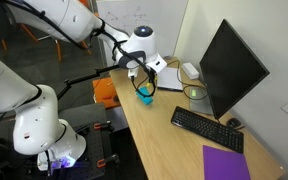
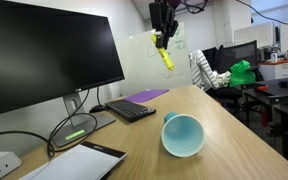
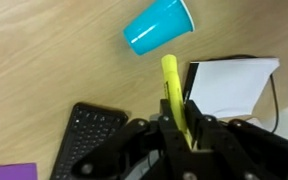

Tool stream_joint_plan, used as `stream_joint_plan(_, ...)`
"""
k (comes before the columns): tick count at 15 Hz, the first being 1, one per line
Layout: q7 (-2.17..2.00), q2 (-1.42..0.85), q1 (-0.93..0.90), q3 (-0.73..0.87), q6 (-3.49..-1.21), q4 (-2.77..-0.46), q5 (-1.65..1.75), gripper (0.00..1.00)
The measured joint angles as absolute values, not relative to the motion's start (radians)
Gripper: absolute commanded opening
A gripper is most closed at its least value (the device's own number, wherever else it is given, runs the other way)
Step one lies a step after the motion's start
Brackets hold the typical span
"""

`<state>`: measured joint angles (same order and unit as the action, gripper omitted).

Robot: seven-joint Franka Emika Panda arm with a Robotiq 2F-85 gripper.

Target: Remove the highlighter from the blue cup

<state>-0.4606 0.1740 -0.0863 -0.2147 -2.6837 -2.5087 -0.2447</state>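
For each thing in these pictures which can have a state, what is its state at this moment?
gripper: shut on the highlighter, raised above the desk.
highlighter: out of the cup, held in the air, tilted.
blue cup: lying on its side on the desk, empty, nothing touching it.
monitor: upright, screen dark.
keyboard: flat on the desk, nothing on it.

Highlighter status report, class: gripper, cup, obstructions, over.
Gripper shut on highlighter, held high above desk. Blue cup on its side, empty. Keyboard well apart, nothing in the way.
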Motion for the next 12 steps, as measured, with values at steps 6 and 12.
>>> stream_joint_plan(6, -0.455, 0.173, -0.088, -0.181, -2.539, -2.504, -0.317, 0.05)
stream_joint_plan(12, -0.418, 0.076, -0.114, -0.163, -2.350, -2.444, -0.478, 0.05)
